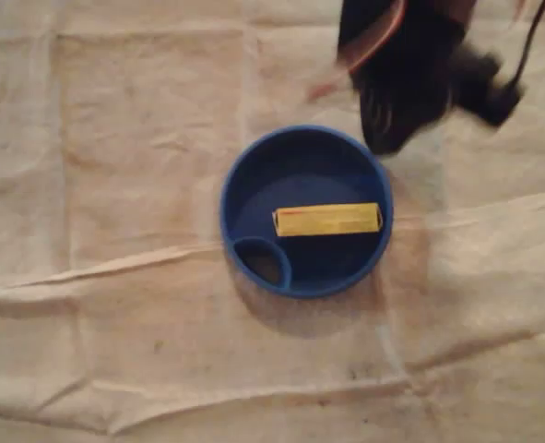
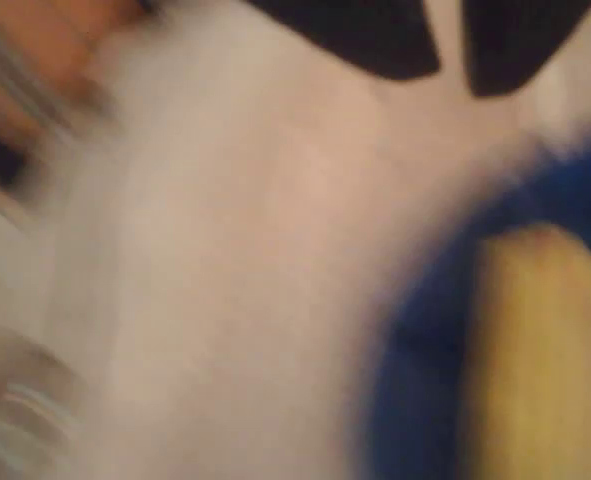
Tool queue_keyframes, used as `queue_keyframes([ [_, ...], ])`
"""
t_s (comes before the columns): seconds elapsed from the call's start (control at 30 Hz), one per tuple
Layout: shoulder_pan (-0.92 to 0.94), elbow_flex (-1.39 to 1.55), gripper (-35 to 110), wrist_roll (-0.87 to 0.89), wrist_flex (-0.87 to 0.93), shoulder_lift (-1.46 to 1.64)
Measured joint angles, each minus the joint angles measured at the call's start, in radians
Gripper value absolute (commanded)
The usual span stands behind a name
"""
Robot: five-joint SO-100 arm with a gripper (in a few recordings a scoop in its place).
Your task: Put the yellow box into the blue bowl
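While slim yellow cardboard box (image 1: pixel 327 220) lies flat in round blue plastic bowl (image 1: pixel 254 175), blurred black gripper (image 1: pixel 385 134) beside rim, empty; finger spread unclear.

Overhead, we find the cloth-covered bench (image 1: pixel 115 138) open left of and below the blue bowl (image 1: pixel 281 171); its rim and the yellow box (image 1: pixel 327 220) inside block the centre, the dark arm (image 1: pixel 410 74) crowds upper right.
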Motion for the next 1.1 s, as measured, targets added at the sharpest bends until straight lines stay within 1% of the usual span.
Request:
queue_keyframes([
  [0.27,-0.067,0.000,0,0.000,0.000,0.199],
  [0.4,-0.115,0.075,0,0.000,0.000,0.333],
  [0.87,-0.287,0.765,0,0.005,0.000,1.023],
  [0.97,-0.278,0.877,0,0.063,0.000,1.166],
  [1.1,-0.285,0.982,0,0.190,0.000,1.312],
])
